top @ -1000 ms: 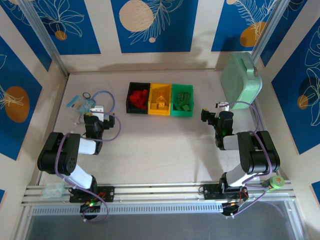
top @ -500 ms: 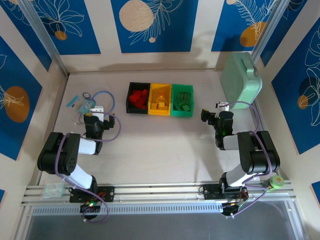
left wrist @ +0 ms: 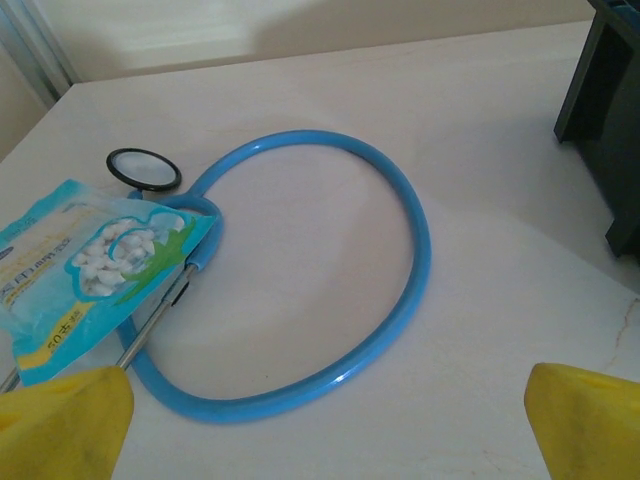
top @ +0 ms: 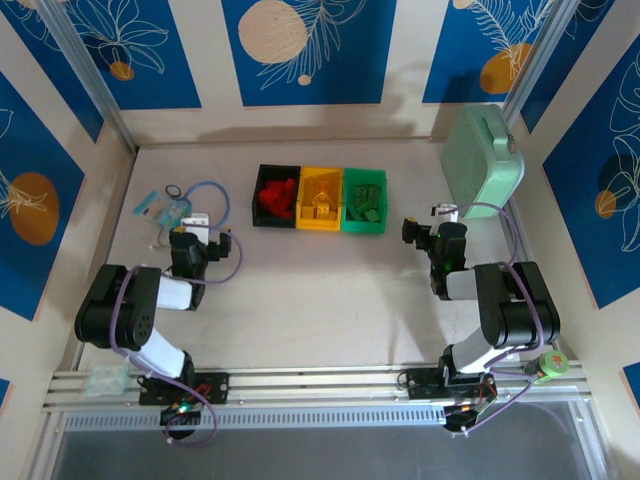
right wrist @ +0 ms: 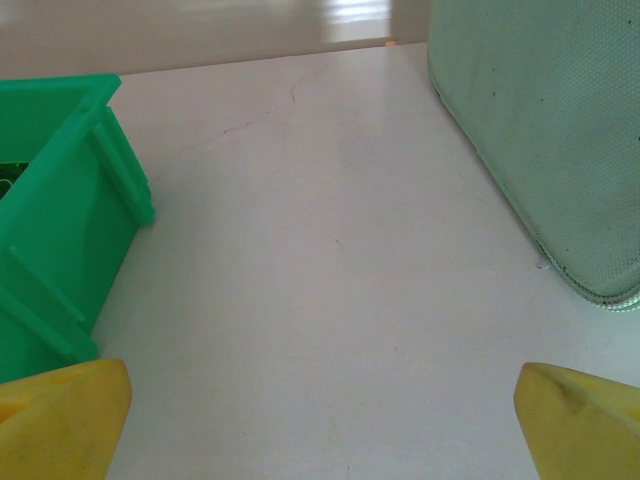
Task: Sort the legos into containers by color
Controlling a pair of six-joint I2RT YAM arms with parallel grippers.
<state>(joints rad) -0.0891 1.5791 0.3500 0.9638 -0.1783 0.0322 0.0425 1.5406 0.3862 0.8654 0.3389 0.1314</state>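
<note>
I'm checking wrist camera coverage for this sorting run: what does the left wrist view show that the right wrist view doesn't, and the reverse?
Left wrist, not right wrist: a blue stethoscope looped on the table, its black chest piece, a teal packet lying over the tubing, and a corner of the black bin.
Right wrist, not left wrist: the green bin and the mint-green case.
Shared: pale tabletop, and open yellow-tipped jaws holding nothing, the left gripper and the right gripper.

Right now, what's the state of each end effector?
Left end effector: open, holding nothing.
Right end effector: open, holding nothing.
</note>
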